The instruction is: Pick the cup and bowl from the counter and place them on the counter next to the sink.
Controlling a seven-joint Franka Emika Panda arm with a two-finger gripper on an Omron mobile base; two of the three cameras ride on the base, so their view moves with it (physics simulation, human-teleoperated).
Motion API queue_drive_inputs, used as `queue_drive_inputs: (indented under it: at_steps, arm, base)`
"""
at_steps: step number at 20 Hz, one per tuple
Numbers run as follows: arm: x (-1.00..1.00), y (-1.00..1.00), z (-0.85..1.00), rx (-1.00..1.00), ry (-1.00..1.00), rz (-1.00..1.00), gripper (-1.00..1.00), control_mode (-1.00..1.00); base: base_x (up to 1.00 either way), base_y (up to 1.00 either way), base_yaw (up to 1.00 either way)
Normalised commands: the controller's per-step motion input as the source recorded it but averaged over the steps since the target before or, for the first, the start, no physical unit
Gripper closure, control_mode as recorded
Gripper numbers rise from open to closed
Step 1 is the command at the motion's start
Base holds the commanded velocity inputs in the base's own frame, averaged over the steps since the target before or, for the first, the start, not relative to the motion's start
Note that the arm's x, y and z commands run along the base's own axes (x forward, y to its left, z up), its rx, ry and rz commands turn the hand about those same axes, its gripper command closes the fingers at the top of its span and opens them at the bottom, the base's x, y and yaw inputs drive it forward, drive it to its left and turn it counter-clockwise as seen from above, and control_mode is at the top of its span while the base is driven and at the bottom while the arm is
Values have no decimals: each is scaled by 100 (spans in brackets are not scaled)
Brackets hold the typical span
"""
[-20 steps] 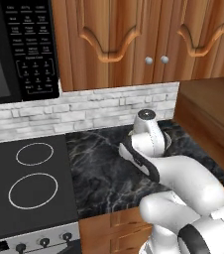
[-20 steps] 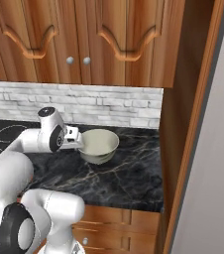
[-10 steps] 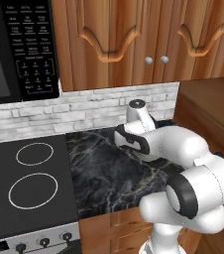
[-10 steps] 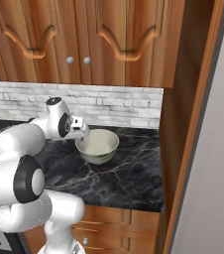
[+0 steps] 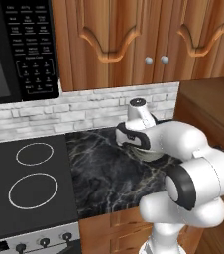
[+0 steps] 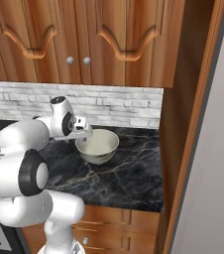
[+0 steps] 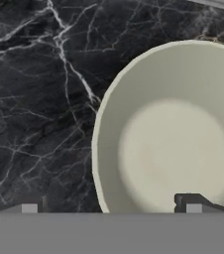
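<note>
Black veined worktop (image 6: 129, 173) carries one bowl (image 6: 98, 145), cream and empty, sitting near the brick backsplash (image 6: 124, 106) below the wooden cabinets (image 6: 84, 39). Just over its near rim hover the fingers (image 7: 111, 207), spread wide, one tip (image 7: 191, 204) inside the bowl and the other (image 7: 28, 207) outside over the marble. To grasp well, I judge they should drop straight down astride the rim wall and close firmly before lifting, keeping the bowl level. One bowl shows; a stovetop (image 5: 29, 188) with two rings lies left, one microwave (image 5: 20, 49) above.
</note>
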Motion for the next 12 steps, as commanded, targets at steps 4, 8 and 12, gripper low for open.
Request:
queue_drive_inputs:
  at_steps: [4, 8, 12]
  arm:
    - [0, -9, -31, 0, 0, 0, -100, -100]
    - [7, -5, -17, 0, 0, 0, -100, -100]
    - [17, 0, -19, 0, 0, 0, -100, -100]
  base:
    - [0, 0, 0]
    - [0, 0, 0]
    - [0, 0, 0]
